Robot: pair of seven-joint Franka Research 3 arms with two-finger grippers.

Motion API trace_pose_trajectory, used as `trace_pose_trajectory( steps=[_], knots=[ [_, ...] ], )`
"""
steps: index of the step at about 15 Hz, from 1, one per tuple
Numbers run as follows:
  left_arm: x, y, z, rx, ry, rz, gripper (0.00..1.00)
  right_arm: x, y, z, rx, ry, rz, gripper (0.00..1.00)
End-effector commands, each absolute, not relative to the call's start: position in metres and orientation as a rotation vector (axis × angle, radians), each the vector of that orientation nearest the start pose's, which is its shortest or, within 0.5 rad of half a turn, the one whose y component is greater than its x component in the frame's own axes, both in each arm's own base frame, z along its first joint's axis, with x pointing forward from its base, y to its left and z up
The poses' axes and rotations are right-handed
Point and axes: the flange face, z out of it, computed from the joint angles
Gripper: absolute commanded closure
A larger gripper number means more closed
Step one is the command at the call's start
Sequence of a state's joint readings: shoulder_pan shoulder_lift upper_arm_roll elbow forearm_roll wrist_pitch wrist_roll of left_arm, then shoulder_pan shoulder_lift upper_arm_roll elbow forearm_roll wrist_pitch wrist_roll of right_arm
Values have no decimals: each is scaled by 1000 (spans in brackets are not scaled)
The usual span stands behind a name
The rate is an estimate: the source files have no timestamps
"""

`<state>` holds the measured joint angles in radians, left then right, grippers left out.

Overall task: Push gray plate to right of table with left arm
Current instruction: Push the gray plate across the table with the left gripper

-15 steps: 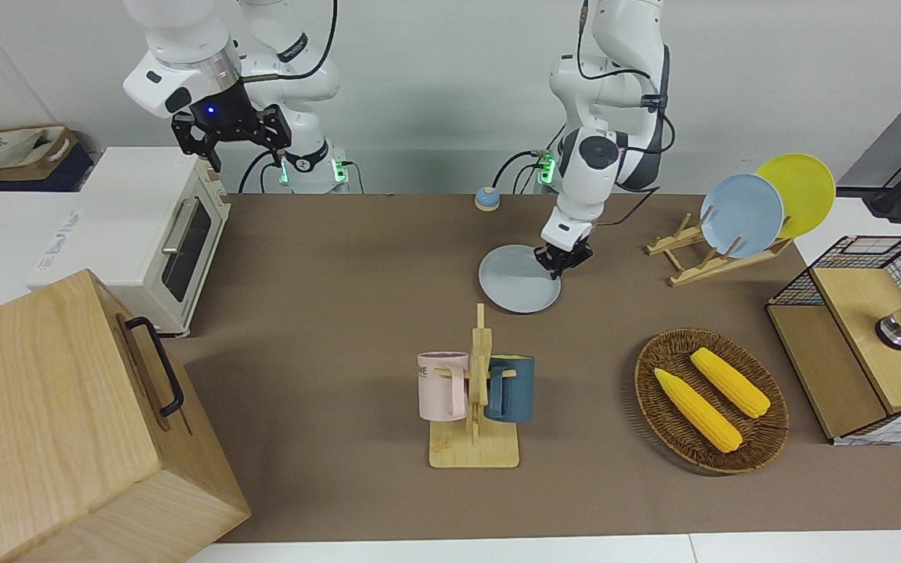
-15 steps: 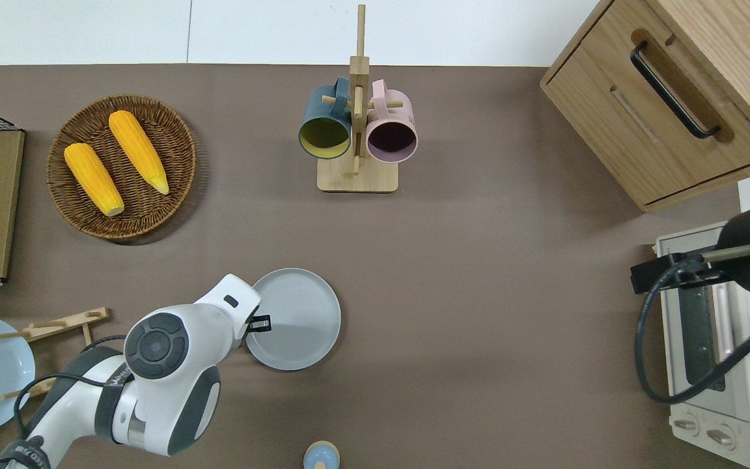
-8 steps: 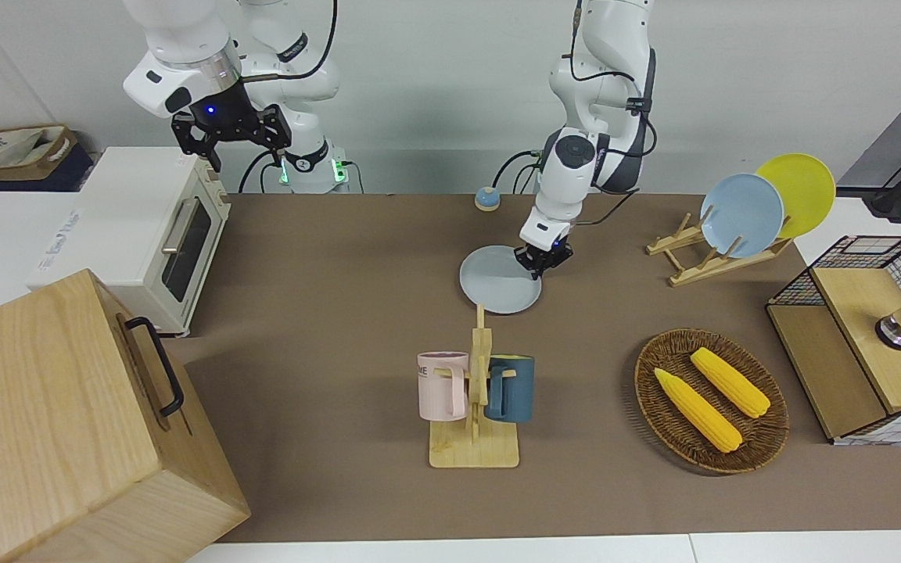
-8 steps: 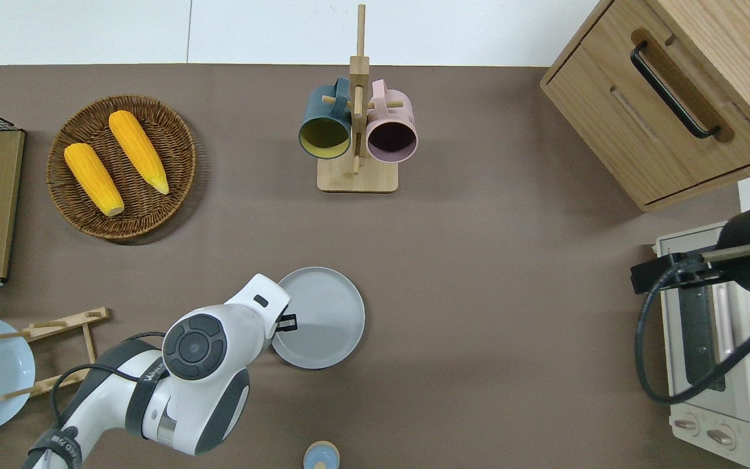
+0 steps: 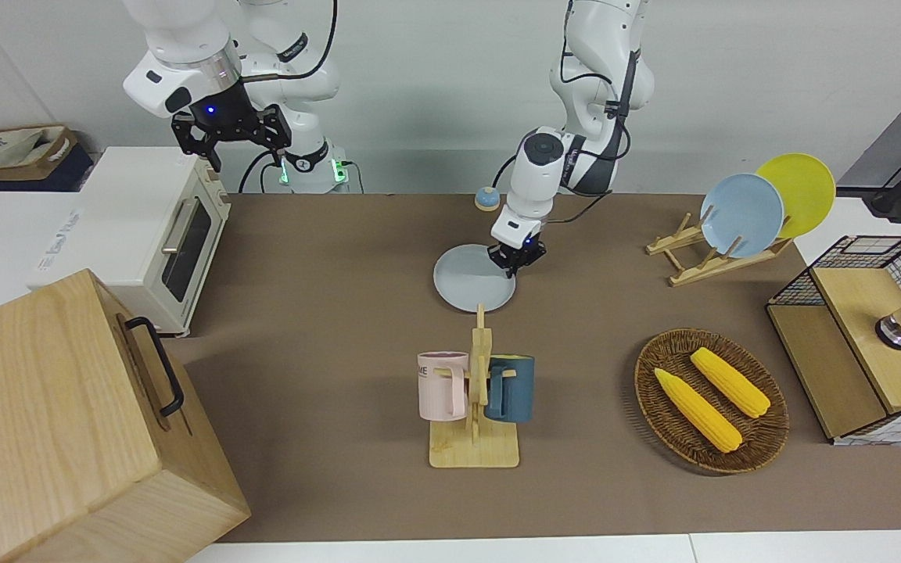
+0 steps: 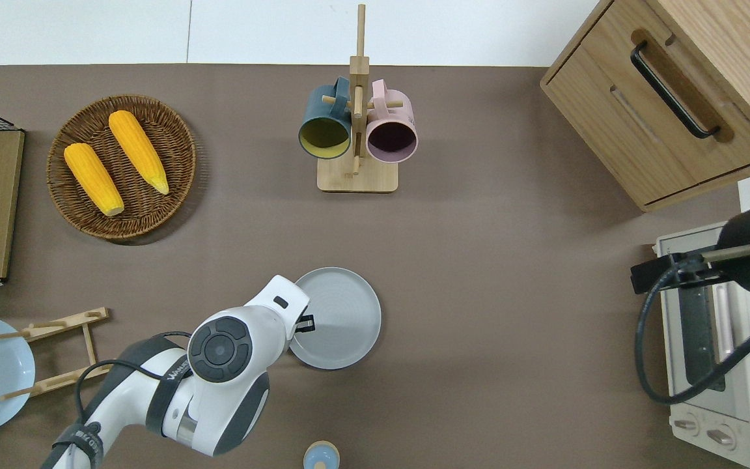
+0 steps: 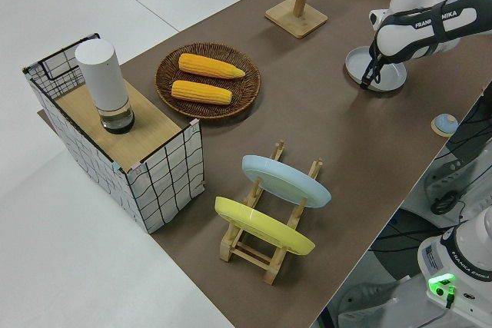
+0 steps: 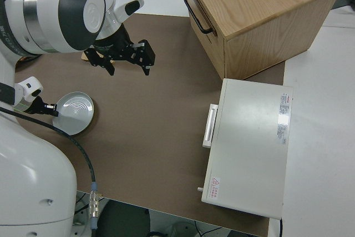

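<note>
Since one second ago, shifted together toward the right arm's end of the table (image 5: 325, 328): gray plate (image 6: 342, 318) and left gripper (image 6: 306, 322). Now lowered at the plate's rim on the side toward the left arm's end; fingers shut. Flat near the table's middle, nearer to the robots than the mug rack (image 6: 357, 130). Right arm parked, right gripper (image 8: 123, 55) spread apart, holding nothing.

Three plates: one gray (image 6: 339, 318), one blue (image 5: 741, 215), one yellow (image 5: 801, 190), two mugs: pink (image 5: 442, 385), teal (image 5: 511, 388), two corn cobs (image 5: 698, 409), one basket (image 5: 771, 434), one mug rack (image 5: 475, 450), one plate rack (image 5: 693, 262), one toaster oven (image 5: 138, 234), one wooden cabinet (image 5: 67, 438), two arms (image 6: 219, 365)
</note>
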<state>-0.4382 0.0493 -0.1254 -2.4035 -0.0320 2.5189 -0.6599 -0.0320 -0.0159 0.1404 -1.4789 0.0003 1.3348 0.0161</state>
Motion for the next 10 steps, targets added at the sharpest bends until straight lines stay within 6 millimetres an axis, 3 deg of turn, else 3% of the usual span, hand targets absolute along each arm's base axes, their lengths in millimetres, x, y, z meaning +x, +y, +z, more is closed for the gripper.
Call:
trace_pose_trajectory(
  steps=[1, 10],
  knots=[
    [414, -315, 268, -3193, -230, -12, 1000, 518, 57, 660, -3140, -121, 208, 17],
    [404, -385, 275, -3213, -284, -17, 1000, 518, 56, 660, -3139, -121, 208, 17]
  ],
)
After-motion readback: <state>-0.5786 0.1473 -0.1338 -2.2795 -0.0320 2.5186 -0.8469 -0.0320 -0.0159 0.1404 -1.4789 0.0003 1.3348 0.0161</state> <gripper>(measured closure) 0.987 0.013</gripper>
